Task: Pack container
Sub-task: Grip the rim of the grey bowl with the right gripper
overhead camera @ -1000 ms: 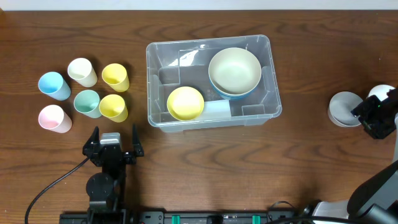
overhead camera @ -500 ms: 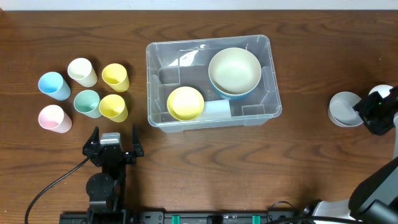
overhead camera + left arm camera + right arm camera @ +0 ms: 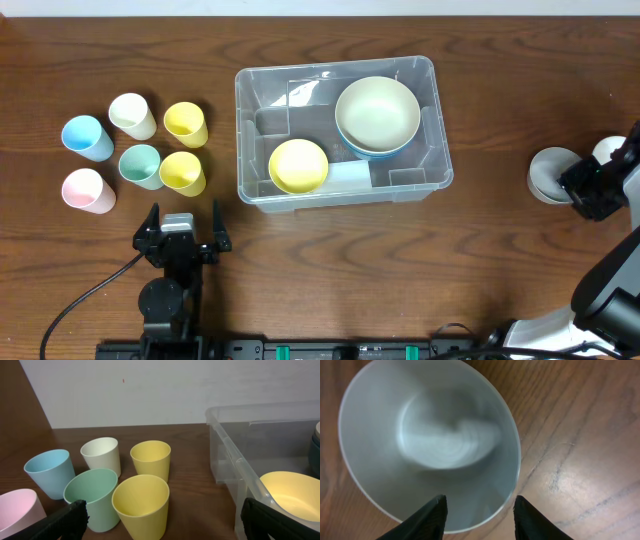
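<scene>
The clear plastic container (image 3: 252, 120) stands at the table's middle; it also shows in the left wrist view (image 3: 235, 462). Inside it are a cream bowl (image 3: 377, 112) stacked on a blue one, and a yellow bowl (image 3: 298, 165). My right gripper (image 3: 578, 192) is open at the far right, its fingers (image 3: 479, 515) straddling the near rim of a grey bowl (image 3: 420, 435), one finger inside and one outside. The grey bowl (image 3: 550, 174) sits on the table. My left gripper (image 3: 182, 225) is open and empty, low at the front left, pointing at the cups.
Several pastel cups stand left of the container: blue (image 3: 85, 137), cream (image 3: 132, 115), green (image 3: 140, 165), pink (image 3: 86, 189) and two yellow (image 3: 183, 172). A white object (image 3: 608, 149) lies behind my right gripper. A black cable (image 3: 80, 300) runs off the left arm.
My right gripper has shifted a little left and down toward the grey bowl's rim. The left arm and the container have not moved.
</scene>
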